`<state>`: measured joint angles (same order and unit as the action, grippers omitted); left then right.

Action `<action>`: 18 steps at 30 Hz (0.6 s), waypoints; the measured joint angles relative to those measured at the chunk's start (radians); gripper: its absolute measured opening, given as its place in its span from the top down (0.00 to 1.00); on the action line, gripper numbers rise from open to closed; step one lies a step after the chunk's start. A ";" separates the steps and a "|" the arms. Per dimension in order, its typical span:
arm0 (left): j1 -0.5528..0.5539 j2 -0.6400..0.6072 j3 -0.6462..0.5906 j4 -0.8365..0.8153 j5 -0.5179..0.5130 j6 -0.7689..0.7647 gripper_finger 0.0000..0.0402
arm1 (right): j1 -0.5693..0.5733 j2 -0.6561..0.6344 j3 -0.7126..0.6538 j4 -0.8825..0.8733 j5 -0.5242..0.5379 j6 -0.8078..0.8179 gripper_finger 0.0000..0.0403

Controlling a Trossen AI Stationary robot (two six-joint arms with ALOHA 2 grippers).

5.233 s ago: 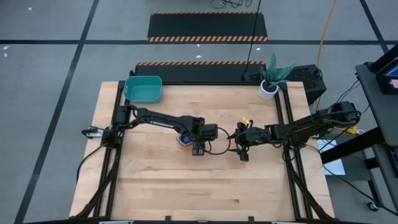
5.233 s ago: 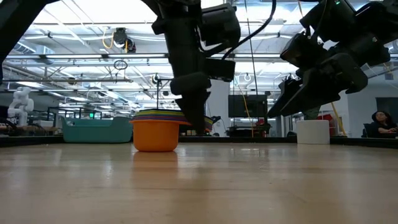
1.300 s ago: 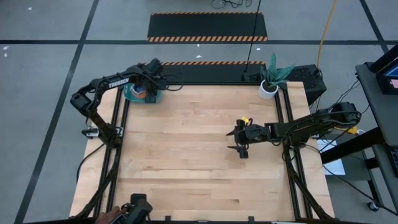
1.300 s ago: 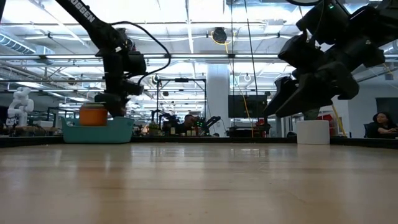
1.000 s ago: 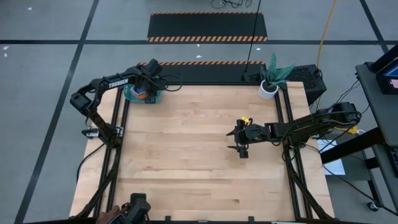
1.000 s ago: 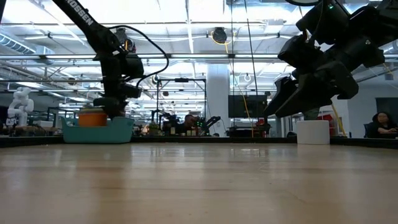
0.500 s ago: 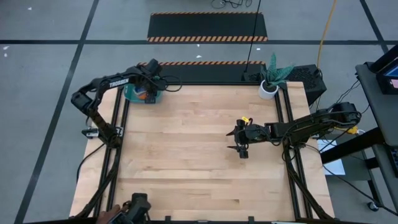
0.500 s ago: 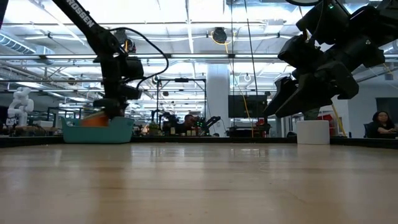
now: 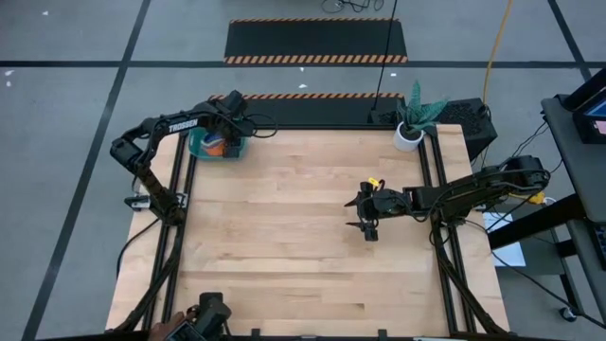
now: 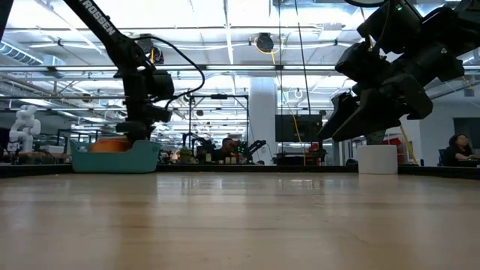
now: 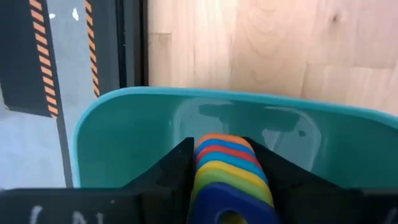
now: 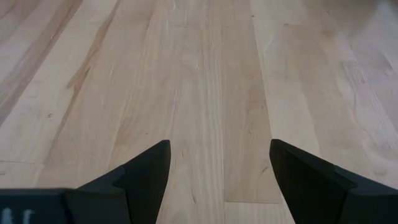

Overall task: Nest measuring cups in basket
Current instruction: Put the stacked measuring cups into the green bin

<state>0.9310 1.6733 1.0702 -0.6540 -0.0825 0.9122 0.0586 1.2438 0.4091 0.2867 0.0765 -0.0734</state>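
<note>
Jaws of your left gripper are pinching the stacked handles of the measuring cups inside the basket; your right gripper is hanging spread and empty.

You're holding the nested stack by its handles, fingers on either side, so all the cups are travelling as one. In the left wrist view the handles are fanning orange, blue, red, light blue, yellow, green and dark blue. The orange outer cup is sitting low in the basket, its rim only just showing above the basket wall in the low view, so you're likely at the release step. The plant pot is sitting well apart from the basket along the same table edge. Your right gripper is waiting over bare wood, well apart from the basket, keeping clear of the drop.
</note>
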 joint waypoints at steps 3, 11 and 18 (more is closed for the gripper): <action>0.000 0.000 0.000 0.007 0.000 -0.020 0.67 | 0.000 0.000 0.000 0.000 0.000 -0.001 0.34; 0.000 0.000 0.000 0.022 0.000 -0.140 0.65 | 0.000 0.000 0.000 0.000 0.000 -0.002 0.34; 0.000 0.000 0.000 0.020 0.021 -0.187 0.51 | 0.000 0.000 0.000 0.000 0.000 -0.002 0.34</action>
<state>0.9310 1.6730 1.0702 -0.6338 -0.0612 0.7247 0.0586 1.2438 0.4091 0.2863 0.0761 -0.0757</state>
